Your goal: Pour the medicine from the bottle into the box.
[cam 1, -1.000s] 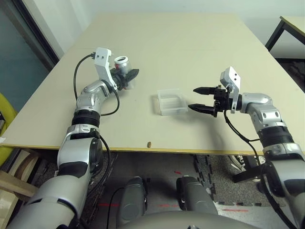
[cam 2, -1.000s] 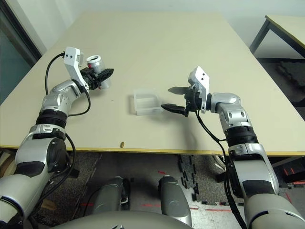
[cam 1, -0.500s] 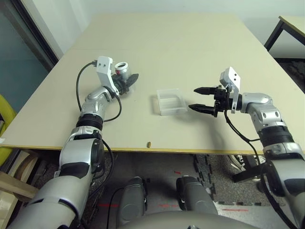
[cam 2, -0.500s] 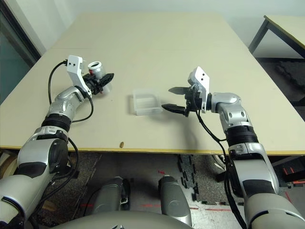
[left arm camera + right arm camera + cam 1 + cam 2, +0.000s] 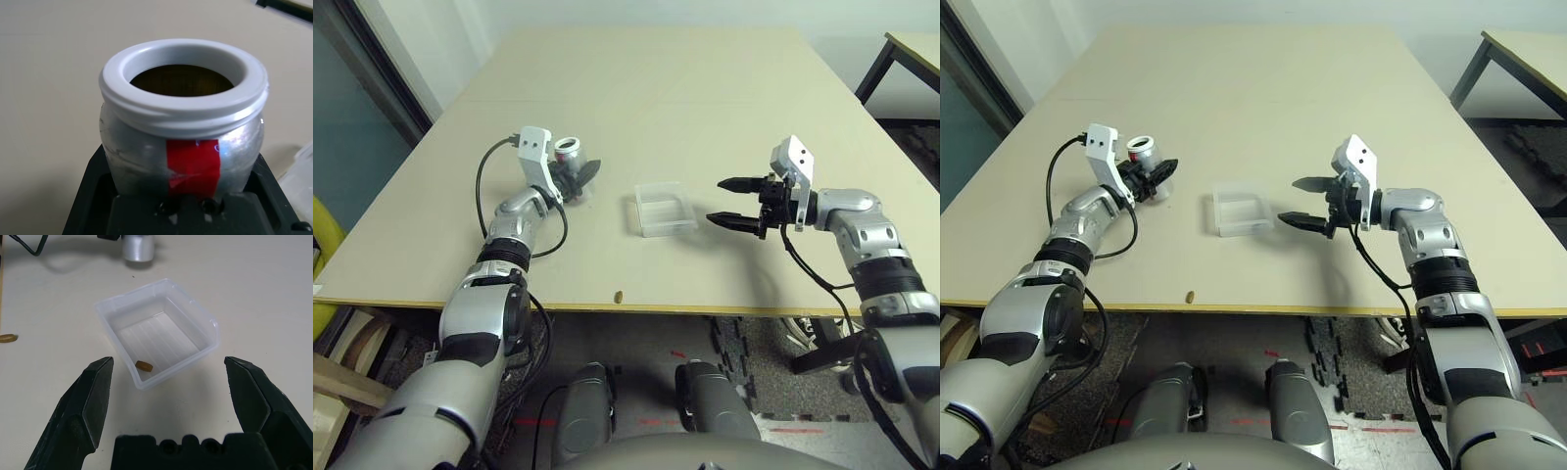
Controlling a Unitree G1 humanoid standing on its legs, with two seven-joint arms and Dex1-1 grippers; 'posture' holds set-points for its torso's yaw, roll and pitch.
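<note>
The left arm lay stretched low over the table [image 5: 705,88], its forearm slanting up toward one o'clock, and the left gripper [image 5: 576,174] was clamped around the bottle [image 5: 570,154], which stood upright with its white mouth open to the top; the left wrist view showed the bottle's [image 5: 183,127] silvery wall with a red mark seated between the black fingers. The right arm reached in from about four o'clock, elbow bent, forearm pointing toward nine o'clock, and the right gripper [image 5: 732,201] hung with its two fingers spread wide, their tips aimed at the box [image 5: 665,208] and just short of it. The box sat near the table's middle, at about three o'clock from the bottle and well apart from it, and held one small brown pill [image 5: 144,365] on its floor. Another small brown piece [image 5: 620,295] lay near the table's front edge. The table was a plain beige board; a second table's dark leg [image 5: 879,69] stood at two o'clock, beside a pale wall.
</note>
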